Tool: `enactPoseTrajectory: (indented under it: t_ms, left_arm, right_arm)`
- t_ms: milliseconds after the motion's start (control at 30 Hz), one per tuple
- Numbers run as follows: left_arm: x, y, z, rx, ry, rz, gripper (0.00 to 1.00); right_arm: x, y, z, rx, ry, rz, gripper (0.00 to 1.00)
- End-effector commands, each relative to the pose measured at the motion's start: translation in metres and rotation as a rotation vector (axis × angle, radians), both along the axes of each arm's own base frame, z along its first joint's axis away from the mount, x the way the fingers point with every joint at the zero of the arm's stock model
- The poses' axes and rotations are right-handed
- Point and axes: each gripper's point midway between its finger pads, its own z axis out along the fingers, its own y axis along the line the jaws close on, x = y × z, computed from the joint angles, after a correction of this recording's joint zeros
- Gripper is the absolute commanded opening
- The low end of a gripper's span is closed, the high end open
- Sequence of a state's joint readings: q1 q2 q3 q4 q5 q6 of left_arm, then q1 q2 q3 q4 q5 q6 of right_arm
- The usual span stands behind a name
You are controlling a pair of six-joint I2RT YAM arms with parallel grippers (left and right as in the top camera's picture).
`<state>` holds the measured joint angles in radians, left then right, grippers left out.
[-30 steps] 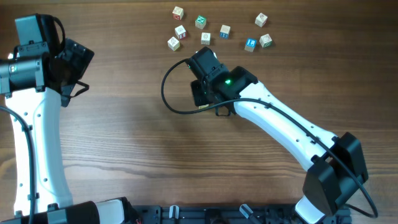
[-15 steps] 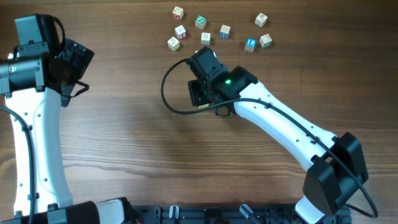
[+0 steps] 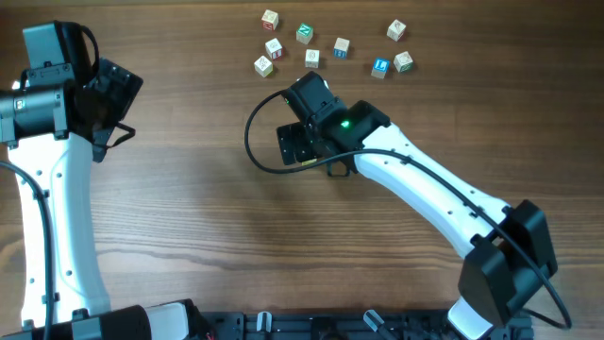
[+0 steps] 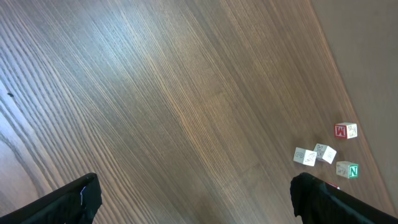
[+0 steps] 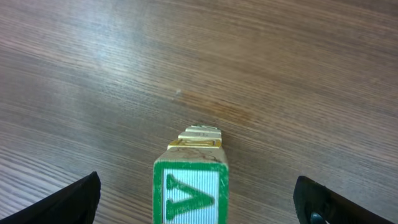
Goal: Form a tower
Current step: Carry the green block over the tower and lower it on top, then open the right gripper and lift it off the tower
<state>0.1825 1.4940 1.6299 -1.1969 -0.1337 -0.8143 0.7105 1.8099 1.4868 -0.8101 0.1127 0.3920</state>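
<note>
Just opened right gripper [image 3: 304,149] wide, nothing held, leaving green-marked cube [image 5: 190,194] atop tower [image 5: 194,163] (looks square) — one more level prob. done; left gripper [image 4: 196,190] also open, empty.

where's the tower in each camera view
Right wrist: the tower is at bottom centre, green-marked cube on top.
Overhead: near centre, almost wholly hidden under the right pincer.
Left wrist: not in it.
Shared landmark: the loose cubes, at the top of overhead and the lower right of left wrist.
</note>
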Motion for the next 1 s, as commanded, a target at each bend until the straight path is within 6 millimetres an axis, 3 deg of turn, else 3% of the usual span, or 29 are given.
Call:
enactPoseTrajectory:
  t_ms: [0, 233, 300, 400, 467, 533, 600, 667, 800, 967]
  left_arm:
    - [-0.001, 0.002, 0.007, 0.007, -0.023, 0.012, 1.00]
    - [-0.001, 0.002, 0.007, 0.007, -0.023, 0.012, 1.00]
    - [-0.001, 0.002, 0.007, 0.007, -0.023, 0.012, 1.00]
    - [-0.001, 0.002, 0.007, 0.007, -0.023, 0.012, 1.00]
    - [-0.001, 0.002, 0.007, 0.007, -0.023, 0.012, 1.00]
    - [-0.001, 0.002, 0.007, 0.007, -0.023, 0.012, 1.00]
    - [-0.001, 0.002, 0.007, 0.007, -0.023, 0.012, 1.00]
    - [-0.001, 0.002, 0.007, 0.007, -0.023, 0.012, 1.00]
    - [-0.001, 0.002, 0.007, 0.007, -0.023, 0.012, 1.00]
    - [-0.001, 0.003, 0.007, 0.007, -0.023, 0.012, 1.00]
  right_arm:
    - [-0.006, 0.003, -0.038, -0.042, 0.088, 0.013, 1.00]
    - [-0.004, 0.013, -0.014, 0.015, 0.060, 0.025, 1.00]
    - [-0.008, 0.010, 0.017, 0.061, 0.042, -0.023, 1.00]
    - [-0.010, 0.007, 0.087, 0.174, -0.071, -0.039, 1.00]
    - [-0.004, -0.017, 0.133, 0.207, -0.201, -0.138, 1.00]
    - [0.007, -0.065, 0.143, 0.172, -0.248, -0.362, 0.99]
    - [0.017, -0.104, 0.117, 0.133, -0.162, -0.488, 0.85]
    - [0.025, -0.125, 0.077, 0.126, -0.045, -0.547, 0.50]
    - [0.028, -0.126, -0.014, 0.069, 0.181, -0.572, 0.08]
    - [0.033, -0.105, -0.073, 0.084, 0.316, -0.546, 0.04]
